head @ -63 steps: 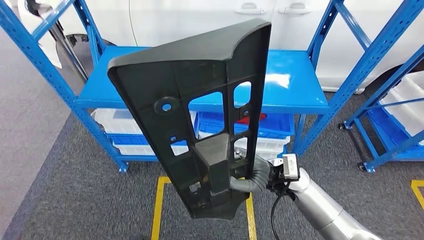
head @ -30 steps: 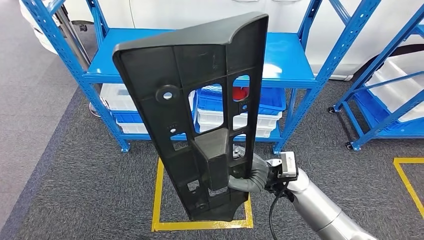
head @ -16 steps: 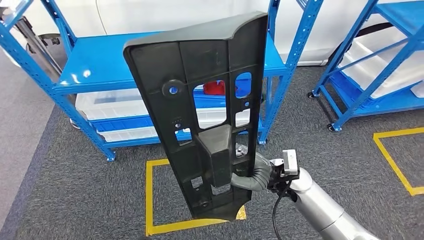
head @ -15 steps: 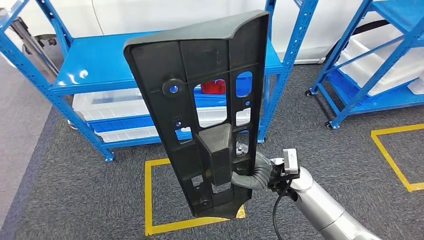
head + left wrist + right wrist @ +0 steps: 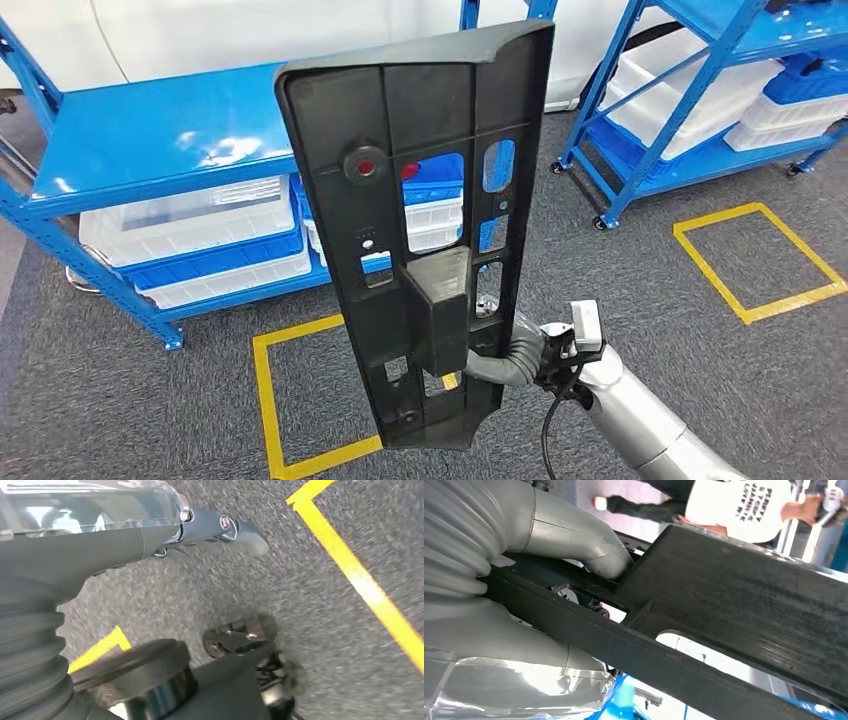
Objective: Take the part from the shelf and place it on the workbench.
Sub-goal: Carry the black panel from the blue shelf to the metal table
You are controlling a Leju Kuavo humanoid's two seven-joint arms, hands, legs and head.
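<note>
Long black ribbed plastic part (image 5: 425, 220) is gripped upright near its lower end by the right robot hand (image 5: 497, 345), likely for floor clearance in transit. Left robot hand (image 5: 150, 525) is seen hanging over grey carpet; it is open and empty.

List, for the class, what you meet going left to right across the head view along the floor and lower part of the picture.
Blue metal shelf rack holding white plastic bins → yellow taped floor square → tall black plastic part → robot's right hand → second yellow taped square.

right hand (image 5: 497, 352) fingers hidden behind part (image 5: 430, 220) | left wrist view floor (image 5: 320, 645) motion-blurred
</note>
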